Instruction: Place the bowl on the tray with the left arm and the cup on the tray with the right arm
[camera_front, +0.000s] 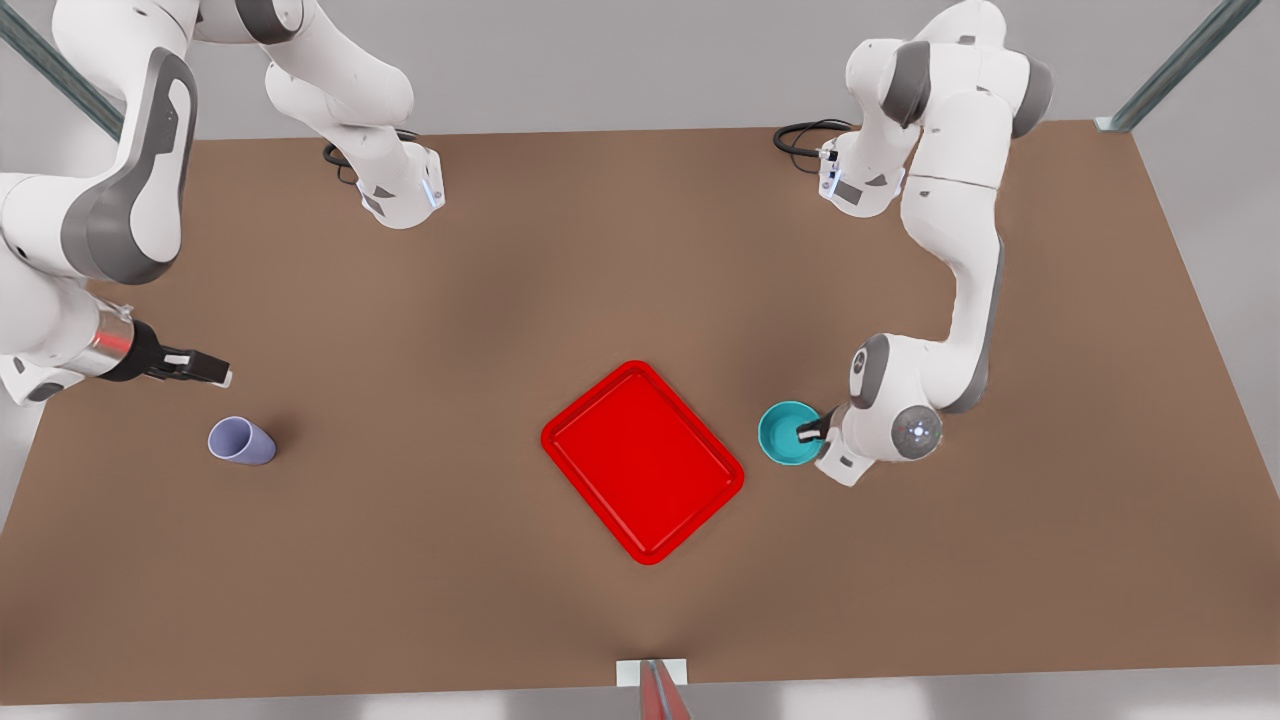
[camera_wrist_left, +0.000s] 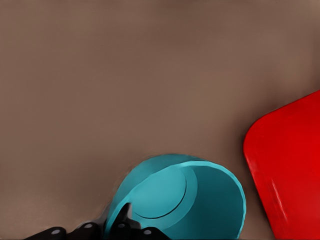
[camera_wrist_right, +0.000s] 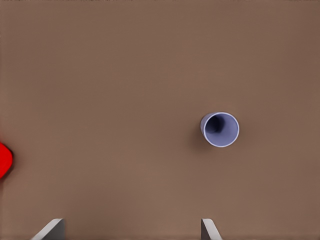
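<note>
left tool (camera_front: 812, 432): clamped on bowl (camera_front: 787, 432) rim, just beside tray (camera_front: 642, 460) | right tool (camera_front: 205, 369): fingers spread, holding nothing, above cup (camera_front: 240, 440), well apart from tray | bowl held up off surface, cup and tray on it (camera_front: 450, 300)

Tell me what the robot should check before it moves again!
1. Left gripper at the teal bowl: ok, one finger reaches inside the rim, the other sits outside.
2. Fingers squeezed tight on the bowl's wall: ok, they hold it up.
3. Bowl off the table: ok, it is held a little above the brown table, beside the red tray.
4. Tray free for both things: ok, nothing lies on it.
5. Right gripper ready for the lavender cup: ok, fingers spread, hanging up and apart from the cup.
6. Cup upright: ok, its mouth faces up.
</note>
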